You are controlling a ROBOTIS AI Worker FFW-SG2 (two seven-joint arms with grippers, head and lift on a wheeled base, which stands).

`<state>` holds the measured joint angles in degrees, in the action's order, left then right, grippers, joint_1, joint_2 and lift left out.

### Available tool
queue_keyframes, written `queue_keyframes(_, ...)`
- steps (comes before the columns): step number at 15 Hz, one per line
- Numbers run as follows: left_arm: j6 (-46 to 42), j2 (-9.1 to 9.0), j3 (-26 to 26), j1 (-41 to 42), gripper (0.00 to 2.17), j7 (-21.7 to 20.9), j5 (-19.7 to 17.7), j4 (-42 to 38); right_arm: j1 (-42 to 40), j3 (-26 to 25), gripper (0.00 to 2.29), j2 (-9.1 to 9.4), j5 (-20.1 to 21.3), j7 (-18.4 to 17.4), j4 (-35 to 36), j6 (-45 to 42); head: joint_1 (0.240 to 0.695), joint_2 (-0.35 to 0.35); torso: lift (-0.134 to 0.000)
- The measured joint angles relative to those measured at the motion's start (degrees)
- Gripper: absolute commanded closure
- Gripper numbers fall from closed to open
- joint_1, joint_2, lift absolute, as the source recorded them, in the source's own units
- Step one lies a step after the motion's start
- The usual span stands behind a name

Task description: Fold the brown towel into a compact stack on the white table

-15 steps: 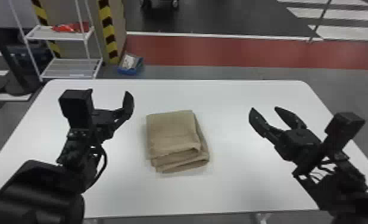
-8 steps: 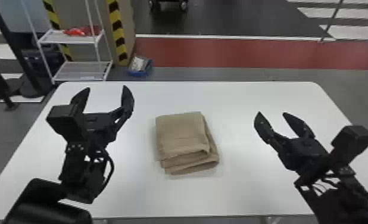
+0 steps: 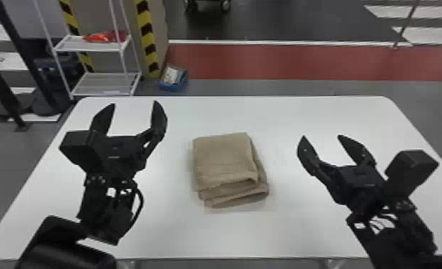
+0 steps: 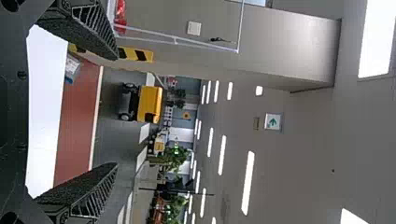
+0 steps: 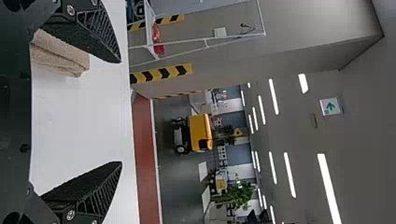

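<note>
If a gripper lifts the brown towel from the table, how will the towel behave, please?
The brown towel is probably floppy: its layers sag and lie unevenly at the near edge. It is likely light, being only folded cloth. Pinching just the top layer could open the stack, since nothing visible binds the folds.

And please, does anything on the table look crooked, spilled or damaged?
Only the brown towel looks a bit uneven: its lower layers stick out past the top fold on the near and right sides. I see no spill or damage.
</note>
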<state>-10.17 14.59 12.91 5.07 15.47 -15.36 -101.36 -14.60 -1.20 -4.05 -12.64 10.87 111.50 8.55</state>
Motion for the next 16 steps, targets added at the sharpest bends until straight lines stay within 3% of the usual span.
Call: queue_keyframes(16, -2.4, 1.15, 1.1, 0.5, 0.09, 0.6, -0.6, -1.3, -1.5, -0.2, 0.12, -0.79, -1.4, -0.2, 1.2, -1.7, 0.664, 0.007, -0.12)
